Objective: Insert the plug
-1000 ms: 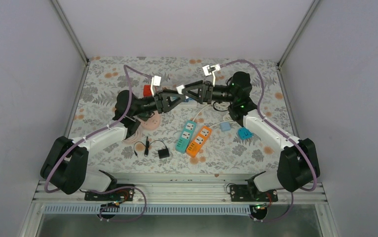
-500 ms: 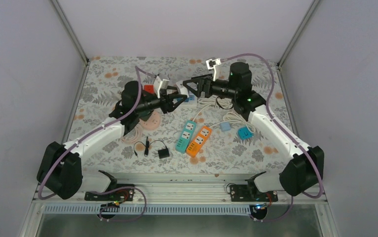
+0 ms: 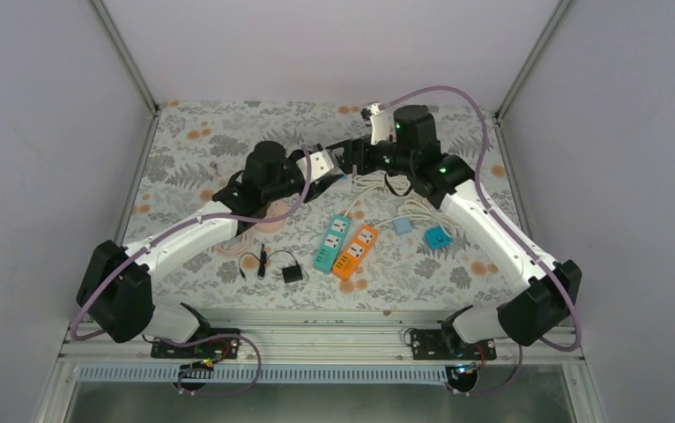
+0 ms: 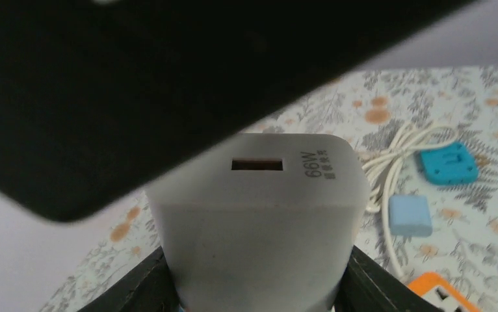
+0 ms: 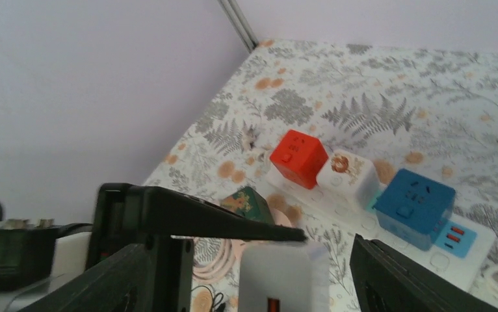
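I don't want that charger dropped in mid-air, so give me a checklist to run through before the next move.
1. Left fingers clamp the white charger: ok, one finger is pressed against each side.
2. Right fingers clear of the charger: ok, they are spread wide with a gap on either side.
3. USB port empty: ok.
4. Charger's prongs straight and facing a socket: cannot tell, they are hidden.
5. Free sockets available: ok, the teal power strip and the orange power strip show nothing plugged in.
6. Left wrist view unobstructed: not ok, a dark shape covers its upper part.
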Robot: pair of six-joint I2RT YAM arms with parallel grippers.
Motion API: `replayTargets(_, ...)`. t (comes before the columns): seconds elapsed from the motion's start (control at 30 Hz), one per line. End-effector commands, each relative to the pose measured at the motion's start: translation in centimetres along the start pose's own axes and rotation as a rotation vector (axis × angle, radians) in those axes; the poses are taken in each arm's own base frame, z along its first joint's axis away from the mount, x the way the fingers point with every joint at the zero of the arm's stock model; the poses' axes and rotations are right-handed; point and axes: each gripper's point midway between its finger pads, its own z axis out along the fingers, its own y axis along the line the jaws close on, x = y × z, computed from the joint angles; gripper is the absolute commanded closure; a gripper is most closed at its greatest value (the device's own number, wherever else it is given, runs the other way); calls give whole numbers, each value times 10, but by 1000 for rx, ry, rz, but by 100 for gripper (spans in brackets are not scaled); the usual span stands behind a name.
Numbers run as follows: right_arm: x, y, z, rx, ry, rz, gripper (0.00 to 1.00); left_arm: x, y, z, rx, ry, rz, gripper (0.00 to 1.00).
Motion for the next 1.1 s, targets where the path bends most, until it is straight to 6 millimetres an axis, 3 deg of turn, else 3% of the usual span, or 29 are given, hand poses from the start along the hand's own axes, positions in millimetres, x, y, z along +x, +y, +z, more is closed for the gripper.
replayTargets(0.0,13,-9,12,75,58,-8,22,-2,11,4,-65,30,136,53)
replayTargets(0.37,34,-16,18,105,110,6,34,-4,4,-5,-63,-4,142,53)
replayTargets(0.57,31,-23,26,134,109,11,44,-1,1,-6,-55,8,148,52)
replayTargets(0.77,35,-36,29,195,120,18,40,-2,3,-7,-72,-1,143,52)
replayTargets(0.93,39,-38,33,194,129,21,65,-3,4,-9,-76,-8,128,49)
replayTargets(1.07,35,-36,35,183,117,9,77,-6,8,-9,-96,-9,91,33)
